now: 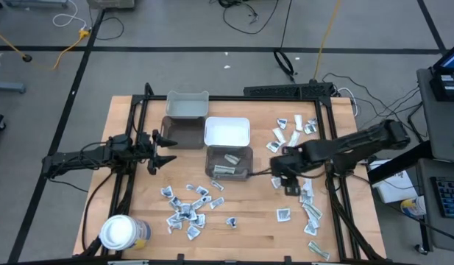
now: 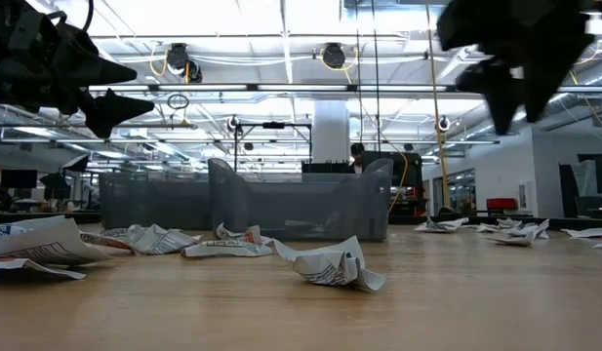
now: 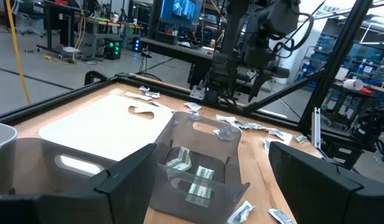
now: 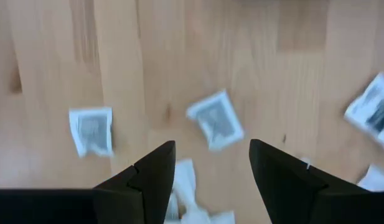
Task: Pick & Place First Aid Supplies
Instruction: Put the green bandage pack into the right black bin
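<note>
The first aid supplies are small white printed packets. One group (image 1: 186, 210) lies strewn on the table's near middle, others (image 1: 293, 129) (image 1: 309, 210) along its right side. Pale-green strips (image 3: 192, 174) lie inside a clear dark bin (image 1: 228, 162). My right gripper (image 1: 285, 180) hangs above the table just right of that bin, pointing steeply down, open, with nothing between its fingers (image 4: 210, 168); loose packets (image 4: 215, 119) lie on the wood below it. My left gripper (image 1: 164, 147) waits level at the table's left, open and empty (image 3: 210, 180).
A light grey bin (image 1: 186, 105), a dark grey bin (image 1: 181, 131) and a white bin (image 1: 227, 132) stand in the far middle. A white-lidded round jar (image 1: 120, 232) stands at the near left corner. A black frame (image 1: 326, 110) runs round the table.
</note>
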{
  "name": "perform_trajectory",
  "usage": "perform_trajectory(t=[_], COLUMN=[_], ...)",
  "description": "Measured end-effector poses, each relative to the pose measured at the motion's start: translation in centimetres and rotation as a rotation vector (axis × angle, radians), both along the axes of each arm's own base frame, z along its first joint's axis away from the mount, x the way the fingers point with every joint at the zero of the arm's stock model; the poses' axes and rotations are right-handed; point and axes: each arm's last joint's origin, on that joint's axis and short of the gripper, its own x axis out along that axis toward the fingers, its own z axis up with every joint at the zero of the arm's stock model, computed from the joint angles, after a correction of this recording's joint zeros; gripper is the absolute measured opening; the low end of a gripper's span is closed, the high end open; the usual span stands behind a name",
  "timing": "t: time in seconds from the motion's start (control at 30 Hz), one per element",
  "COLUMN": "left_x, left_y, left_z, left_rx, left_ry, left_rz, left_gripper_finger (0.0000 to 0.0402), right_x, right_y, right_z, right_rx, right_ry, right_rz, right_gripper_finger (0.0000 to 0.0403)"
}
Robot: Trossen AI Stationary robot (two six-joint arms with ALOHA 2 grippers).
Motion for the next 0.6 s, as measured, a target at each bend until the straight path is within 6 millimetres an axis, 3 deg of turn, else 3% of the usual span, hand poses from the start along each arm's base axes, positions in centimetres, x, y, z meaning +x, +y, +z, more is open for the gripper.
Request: perform_trajectory(t=[0.33, 0.6], left_x=[0.0, 0.0], left_y=[0.0, 0.0], left_z=[0.0, 0.0], left_rx=[0.0, 0.0], left_ry=[0.0, 0.0], left_rz=[0.0, 0.0], left_gripper_finger=[0.031, 0.031], right_x=[-5.2, -6.6], right_y=[-0.1, -0.3], right_z=[-0.2, -0.8], right_rx=[-0.009, 0.041], right_ry=[0.089, 0.138], right_rz=[0.025, 0.035], right_gripper_finger=[0.0201, 0.0201])
